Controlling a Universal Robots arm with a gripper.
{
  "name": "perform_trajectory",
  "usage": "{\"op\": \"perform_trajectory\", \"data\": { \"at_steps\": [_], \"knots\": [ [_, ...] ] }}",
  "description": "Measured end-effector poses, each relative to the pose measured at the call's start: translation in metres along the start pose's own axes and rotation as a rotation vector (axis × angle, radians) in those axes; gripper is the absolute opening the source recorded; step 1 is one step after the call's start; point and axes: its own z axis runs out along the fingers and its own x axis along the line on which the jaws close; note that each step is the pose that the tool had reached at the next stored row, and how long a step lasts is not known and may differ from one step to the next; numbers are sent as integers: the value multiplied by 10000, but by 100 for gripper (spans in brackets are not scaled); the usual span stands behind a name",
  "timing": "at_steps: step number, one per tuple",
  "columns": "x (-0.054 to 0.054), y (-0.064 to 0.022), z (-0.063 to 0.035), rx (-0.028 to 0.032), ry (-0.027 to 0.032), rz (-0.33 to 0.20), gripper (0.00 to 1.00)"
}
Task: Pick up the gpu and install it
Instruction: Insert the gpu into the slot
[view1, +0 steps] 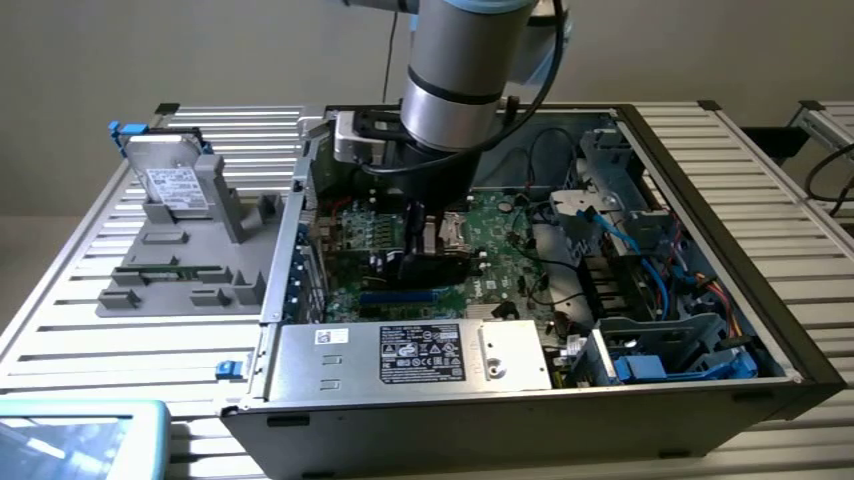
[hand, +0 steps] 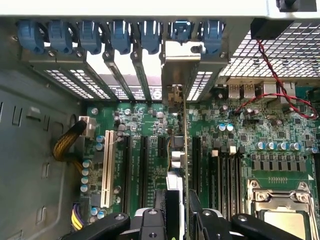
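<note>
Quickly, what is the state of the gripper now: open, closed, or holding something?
Gripper: closed on the gpu, held on edge over the motherboard.

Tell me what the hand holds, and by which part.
The hand holds the gpu, pinching its two faces at the upper edge, away from the bracket; the card stands edge-on above the motherboard.

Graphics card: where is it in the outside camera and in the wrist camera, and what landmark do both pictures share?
Exterior view: the graphics card is the dark slab under the arm, inside the computer case, over the green motherboard.
Wrist view: the graphics card is edge-on, a thin strip running from its silver bracket to the gripper.
Shared landmark: the green motherboard.
</note>
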Motion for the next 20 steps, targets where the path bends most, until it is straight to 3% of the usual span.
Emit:
{"op": "perform_trajectory", "data": {
  "at_steps": [8,15,20],
  "knots": [
    [-1,20,32,18,-8,-3,29],
    [-2,26,71,27,-90,-13,29],
    [-6,32,86,27,-103,-9,29]
  ]
}}
